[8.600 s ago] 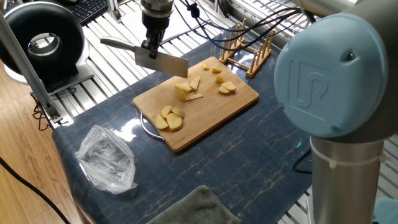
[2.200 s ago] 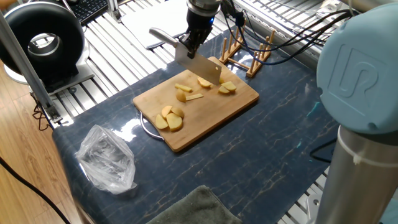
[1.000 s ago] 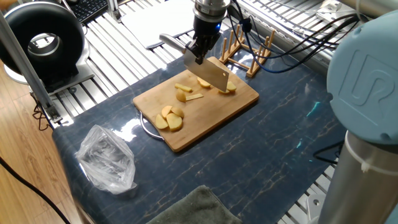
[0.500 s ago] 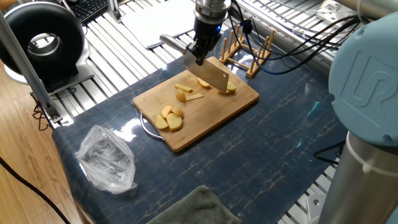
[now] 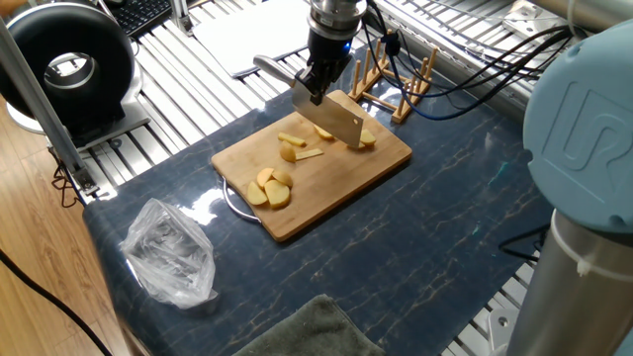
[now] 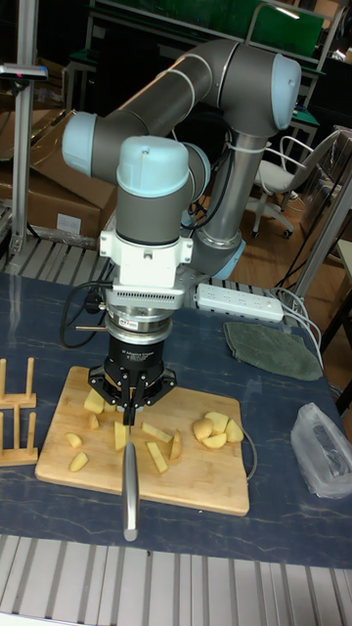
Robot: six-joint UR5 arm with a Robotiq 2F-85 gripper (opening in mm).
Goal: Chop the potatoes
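Observation:
Unpeeled pale-yellow potatoes lie on a bamboo board (image 5: 326,188): a cluster of rounded pieces (image 5: 269,188) at the near left, slices (image 5: 293,146) in the middle and a wedge (image 5: 368,139) at the far right. In the tall fixed view the same cluster (image 6: 213,428) and smaller pieces (image 6: 156,453) show on the board (image 6: 200,481). My gripper (image 5: 318,81) (image 6: 130,393) is shut on a cleaver-style knife. Its blade (image 5: 337,118) stands edge-down on the far right pieces, partly hiding them. The handle (image 5: 273,67) (image 6: 129,494) sticks out past the board.
A crumpled plastic bag (image 5: 170,253) (image 6: 328,450) lies on the dark table left of the board. A green towel (image 5: 309,331) (image 6: 270,350) sits at the near edge. A wooden rack (image 5: 392,85) (image 6: 15,411) stands close behind the knife. A black round device (image 5: 69,61) is far left.
Over the earlier frames the knife moved from the board's left rear edge to the far right pieces and came down. In the last second nothing visibly moved.

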